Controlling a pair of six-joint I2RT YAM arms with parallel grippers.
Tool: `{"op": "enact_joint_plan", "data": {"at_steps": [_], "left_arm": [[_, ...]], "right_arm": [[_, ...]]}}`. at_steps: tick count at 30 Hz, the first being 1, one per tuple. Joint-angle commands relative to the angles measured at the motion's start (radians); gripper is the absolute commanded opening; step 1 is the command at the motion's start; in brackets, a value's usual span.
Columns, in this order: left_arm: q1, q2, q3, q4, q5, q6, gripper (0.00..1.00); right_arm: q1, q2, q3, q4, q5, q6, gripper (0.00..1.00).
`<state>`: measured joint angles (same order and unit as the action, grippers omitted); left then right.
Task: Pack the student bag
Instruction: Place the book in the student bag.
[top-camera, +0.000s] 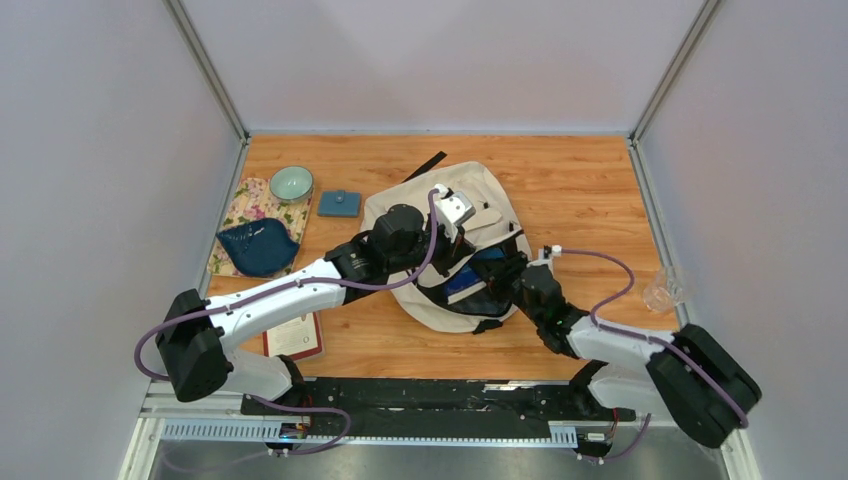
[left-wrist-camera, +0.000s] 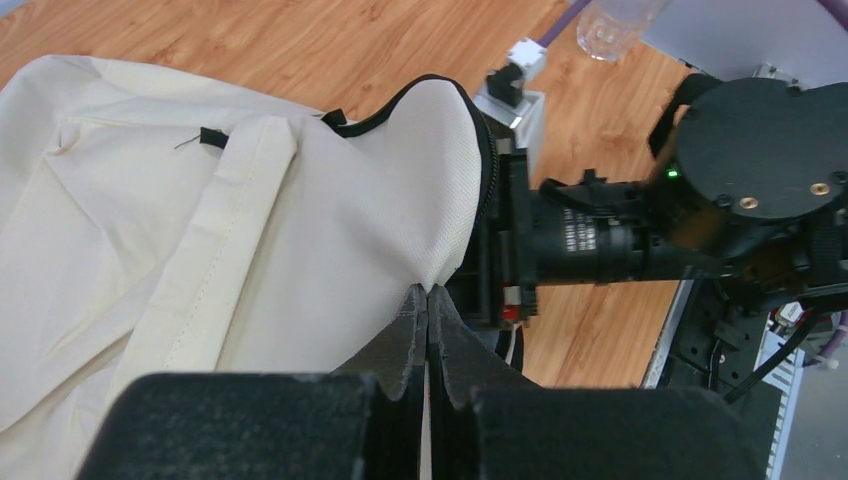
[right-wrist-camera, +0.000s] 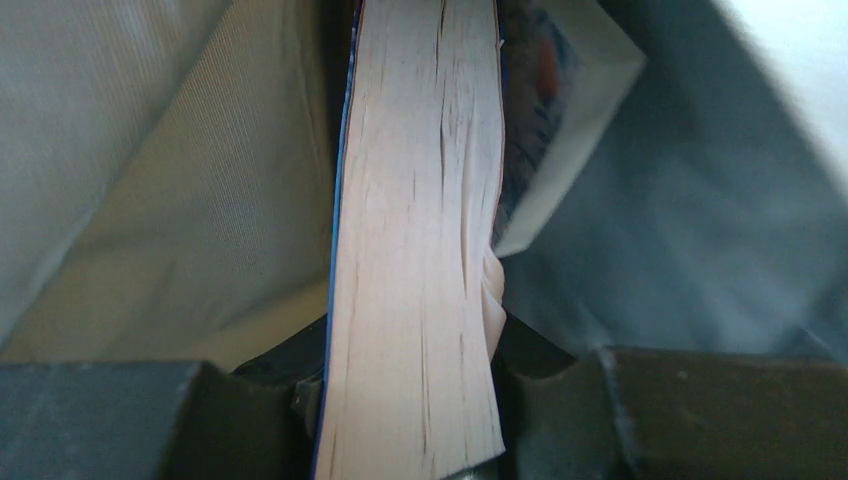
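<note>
Top external view has the student bag (top-camera: 478, 192) lying near the middle of the wooden surface (top-camera: 590, 200), its cream fabric slumped and its main opening gaping toward the arms. Left wrist view shows the left pincer (left-wrist-camera: 428, 312) clenched, its two black fingertips pressed together on the cream edge of the bag's opening, beside the black zipper (left-wrist-camera: 490, 165), holding that fabric up in a peak. Right wrist view shows the right pincer (right-wrist-camera: 408, 395) grasping a book (right-wrist-camera: 415, 200) across its thickness. The pale page edges stand upright between the fingers (right-wrist-camera: 250, 400), and a blue cover shows along one side. Cream lining surrounds the book, so it is inside the bag. From above, the right pincer reaches into the bag's opening from its near right side. Left of the bag sit a small blue pouch (top-camera: 340, 204), a pale green bowl (top-camera: 291, 183) and a floral cloth (top-camera: 247, 203) bearing a dark blue fabric pouch. Right of the bag, well apart, stands a clear glass (top-camera: 663, 290).
</note>
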<state>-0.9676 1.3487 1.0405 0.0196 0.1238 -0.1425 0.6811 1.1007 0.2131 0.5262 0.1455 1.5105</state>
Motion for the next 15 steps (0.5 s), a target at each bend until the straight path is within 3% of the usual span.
{"op": "enact_joint_plan", "data": {"at_steps": [1,5,6,9,12,15], "left_arm": [[-0.005,-0.063,0.024,0.074,0.054,-0.035,0.0],[-0.005,-0.071,-0.003,0.089,0.046,-0.052,0.0],[-0.005,-0.074,-0.007,0.089,0.042,-0.054,0.0],[-0.005,-0.075,-0.008,0.074,0.036,-0.057,0.0],[-0.005,-0.082,-0.026,0.074,0.031,-0.06,0.0],[-0.005,-0.085,-0.039,0.079,0.022,-0.063,0.0]], "right_arm": [[-0.002,0.16,0.163,0.259,0.049,0.014,0.03],[-0.002,0.315,0.25,0.239,0.062,0.043,0.22],[-0.002,0.345,0.244,0.244,0.068,0.039,0.38],[-0.018,0.375,0.224,0.196,0.033,0.037,0.65],[-0.028,0.354,0.171,0.186,-0.046,-0.01,0.75],[-0.026,0.276,0.138,0.103,-0.07,-0.056,0.78]]}}
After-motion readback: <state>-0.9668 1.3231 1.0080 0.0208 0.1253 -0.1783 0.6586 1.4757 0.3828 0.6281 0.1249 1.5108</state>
